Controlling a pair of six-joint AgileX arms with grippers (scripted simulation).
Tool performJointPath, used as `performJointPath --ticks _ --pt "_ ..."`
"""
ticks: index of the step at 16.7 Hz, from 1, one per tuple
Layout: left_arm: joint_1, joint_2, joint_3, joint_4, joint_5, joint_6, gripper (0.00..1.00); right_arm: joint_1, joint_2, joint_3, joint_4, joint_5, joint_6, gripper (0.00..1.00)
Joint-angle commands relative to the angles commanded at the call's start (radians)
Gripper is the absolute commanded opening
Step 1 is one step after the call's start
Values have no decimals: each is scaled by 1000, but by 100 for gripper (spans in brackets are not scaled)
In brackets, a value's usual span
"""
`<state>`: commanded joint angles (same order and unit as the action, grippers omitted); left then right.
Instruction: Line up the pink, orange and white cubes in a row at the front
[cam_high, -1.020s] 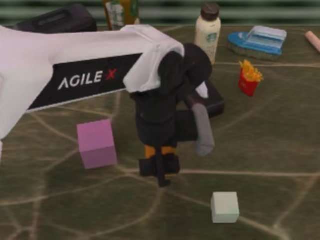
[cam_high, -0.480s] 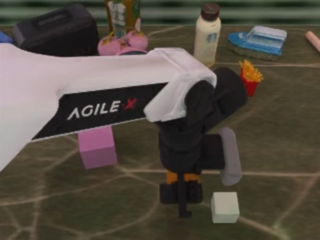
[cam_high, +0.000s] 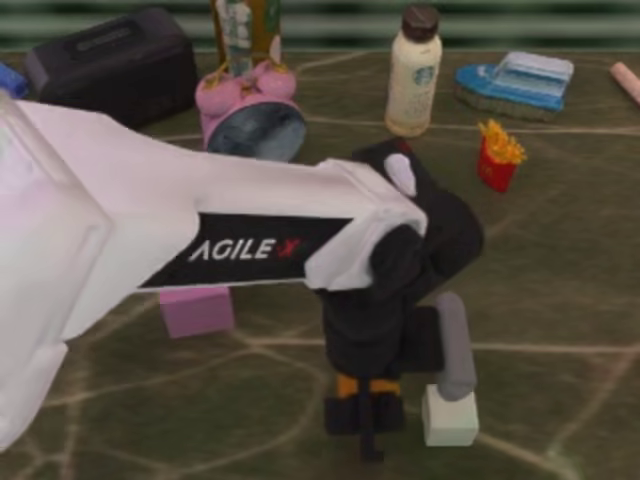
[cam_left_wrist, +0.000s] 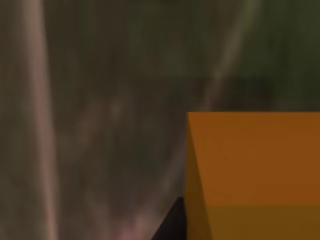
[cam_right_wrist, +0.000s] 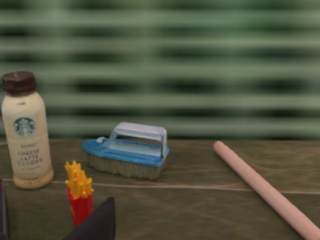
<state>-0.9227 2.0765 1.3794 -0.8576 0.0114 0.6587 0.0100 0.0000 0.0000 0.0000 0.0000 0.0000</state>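
Note:
My left gripper (cam_high: 365, 418) is shut on the orange cube (cam_high: 362, 385) near the table's front, just left of the off-white cube (cam_high: 450, 422). The arm's grey link partly overlaps the white cube from above. In the left wrist view the orange cube (cam_left_wrist: 255, 170) fills the lower right, with a dark fingertip (cam_left_wrist: 172, 225) against its side. The pink cube (cam_high: 195, 310) sits farther left, its top hidden under my left arm. My right arm is out of the top view; only a dark part of its gripper (cam_right_wrist: 97, 222) shows in its own wrist view.
At the back stand a black tissue box (cam_high: 110, 60), a pink alarm clock (cam_high: 250, 110), a cream bottle (cam_high: 415, 70), a blue brush (cam_high: 515, 80) and a red fries carton (cam_high: 498, 155). A pink rod (cam_high: 628, 80) lies at the far right.
My left arm has carried the orange cube rightwards and towards the front, ending beside the white cube. The alarm clock has come out from under the arm.

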Motion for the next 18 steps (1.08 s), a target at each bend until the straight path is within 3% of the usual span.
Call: performJointPath --ticks 6,18 --pt "-2 18 -20 35 -1 0 0 0 0 0 0 0 0 100" --pt "-2 18 -20 35 -1 0 90 0 0 0 0 0 0 100"
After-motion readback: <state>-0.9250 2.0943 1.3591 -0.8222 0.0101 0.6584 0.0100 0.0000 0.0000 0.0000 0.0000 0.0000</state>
